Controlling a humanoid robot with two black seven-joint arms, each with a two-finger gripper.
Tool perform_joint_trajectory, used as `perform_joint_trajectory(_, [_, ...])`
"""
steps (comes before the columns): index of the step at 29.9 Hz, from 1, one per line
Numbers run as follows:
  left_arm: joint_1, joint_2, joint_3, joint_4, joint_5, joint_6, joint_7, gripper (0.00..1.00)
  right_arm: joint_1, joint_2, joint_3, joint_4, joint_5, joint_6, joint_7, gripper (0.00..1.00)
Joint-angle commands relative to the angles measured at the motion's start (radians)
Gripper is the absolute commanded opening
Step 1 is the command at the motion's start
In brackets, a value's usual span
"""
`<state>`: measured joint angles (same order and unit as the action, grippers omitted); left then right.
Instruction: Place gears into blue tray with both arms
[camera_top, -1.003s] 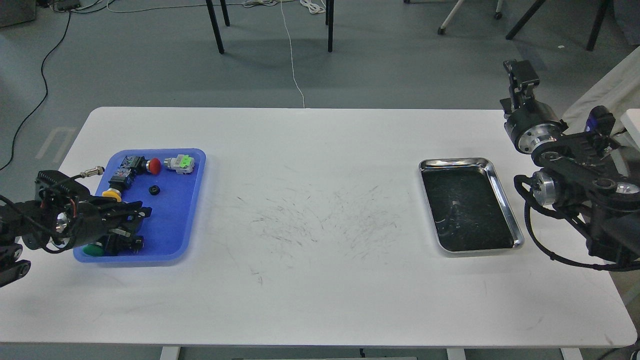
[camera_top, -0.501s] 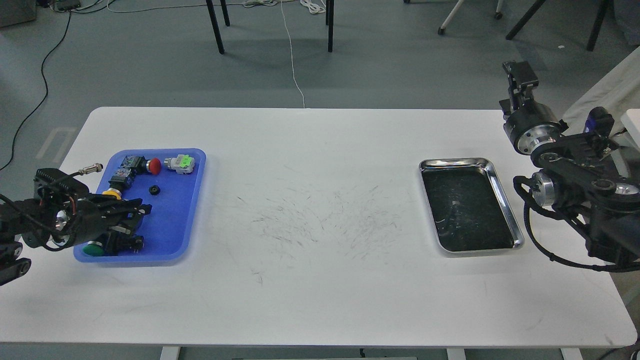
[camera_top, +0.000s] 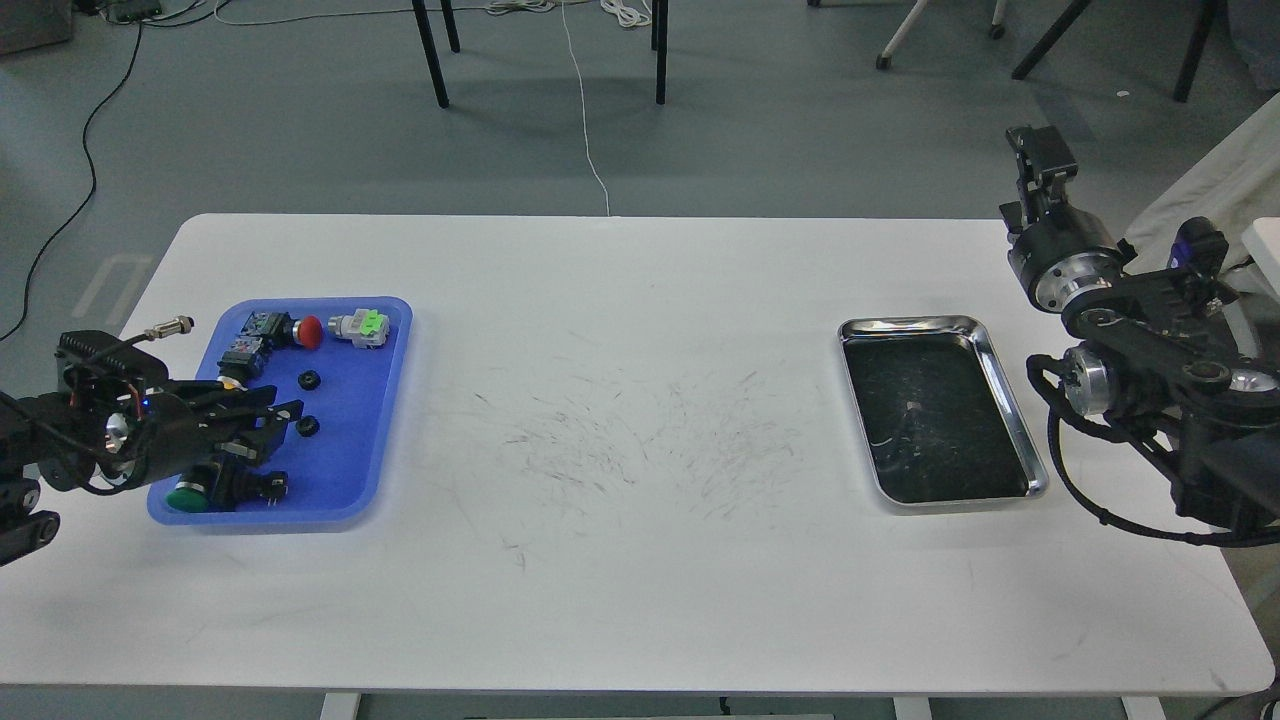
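The blue tray (camera_top: 385, 400) lies at the table's left side. Two gears rest on its floor: one gear (camera_top: 309, 379) near the middle and a second gear (camera_top: 308, 426) just below it. My left gripper (camera_top: 283, 421) hovers low over the tray's left half, open, its tips just left of the second gear and holding nothing. My right gripper (camera_top: 1040, 148) is raised beyond the table's far right corner, pointing nearly level; its fingers cannot be told apart.
Push-button switches share the blue tray: red cap (camera_top: 310, 332), green-and-white one (camera_top: 362, 327), green cap (camera_top: 186, 496), and a yellow one partly hidden by my left arm. A steel tray (camera_top: 1010, 395) with a dark bottom lies at the right. Chair legs stand behind the table.
My left gripper has drawn back to the left, and a second gear now lies uncovered in the blue tray at its tips. The right arm has barely moved.
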<state>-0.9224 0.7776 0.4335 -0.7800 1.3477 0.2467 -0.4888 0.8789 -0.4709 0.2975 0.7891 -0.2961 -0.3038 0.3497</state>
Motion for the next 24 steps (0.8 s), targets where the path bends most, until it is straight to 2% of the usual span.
perform_joint_trajectory(1, [-0.004, 0.021, -0.053, -0.001, -0.070, -0.007, 0.000, 0.45, -0.001, 0.000, -0.001, 0.006, 0.000, -0.003, 0.000, 0.94])
perform_joint_trajectory(5, [-0.015, 0.058, -0.151, 0.001, -0.169, -0.073, 0.000, 0.50, -0.008, -0.002, -0.006, 0.013, 0.000, -0.005, -0.001, 0.95])
perform_joint_trajectory(10, [-0.010, 0.121, -0.350, 0.001, -0.291, -0.226, 0.000, 0.50, -0.006, -0.012, -0.008, 0.018, 0.003, -0.005, -0.001, 0.95])
perform_joint_trajectory(13, [-0.003, 0.147, -0.436, 0.001, -0.385, -0.286, 0.000, 0.51, -0.005, -0.017, -0.008, 0.018, 0.003, -0.005, -0.001, 0.95])
perform_joint_trajectory(21, [-0.004, 0.178, -0.455, 0.001, -0.709, -0.319, 0.000, 0.57, -0.008, -0.069, 0.020, 0.050, 0.006, 0.024, -0.008, 0.96])
perform_joint_trajectory(23, [-0.006, 0.193, -0.453, -0.010, -0.790, -0.322, 0.000, 0.63, -0.008, -0.090, 0.043, 0.084, 0.009, 0.043, -0.009, 0.96])
perform_joint_trajectory(24, [-0.010, 0.207, -0.458, -0.018, -0.833, -0.322, 0.000, 0.69, -0.009, -0.100, 0.055, 0.105, 0.014, 0.048, -0.009, 0.96])
